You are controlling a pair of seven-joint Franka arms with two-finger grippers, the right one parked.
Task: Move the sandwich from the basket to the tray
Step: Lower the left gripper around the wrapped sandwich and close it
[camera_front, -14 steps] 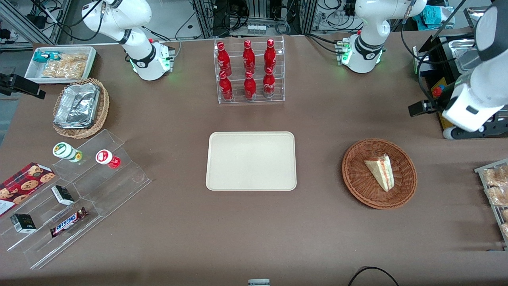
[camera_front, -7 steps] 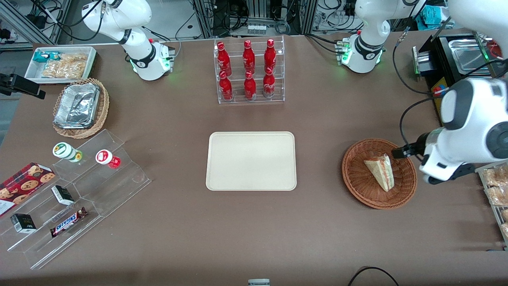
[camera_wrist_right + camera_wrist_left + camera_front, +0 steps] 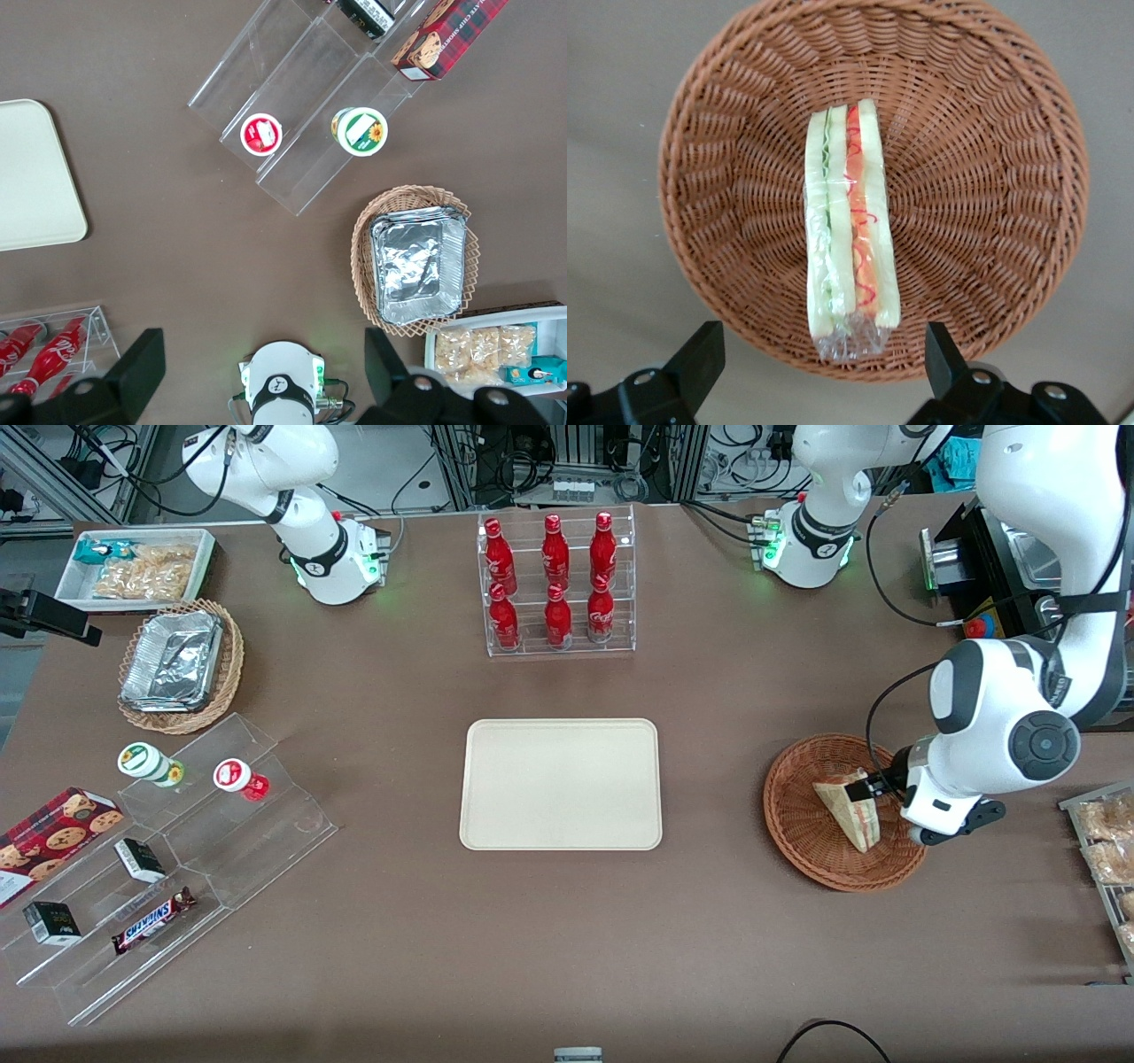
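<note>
The sandwich (image 3: pixel 849 810) lies in the basket (image 3: pixel 808 855), wrapped in clear film, its cut edge with green and red-orange layers facing up toward the wrist camera. The gripper (image 3: pixel 824 363) hangs above the basket with its fingers (image 3: pixel 700 354) spread wide apart, holding nothing. The tray (image 3: pixel 560 784) sits well apart from the basket, toward the parked arm's end of the table.

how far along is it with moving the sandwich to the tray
Nothing is finished yet. The sandwich lies in the basket, ungrasped. In hand: the gripper hangs open above the basket, fingers either side of the sandwich. Left: grasp, lift, carry to the bare tray.
</note>
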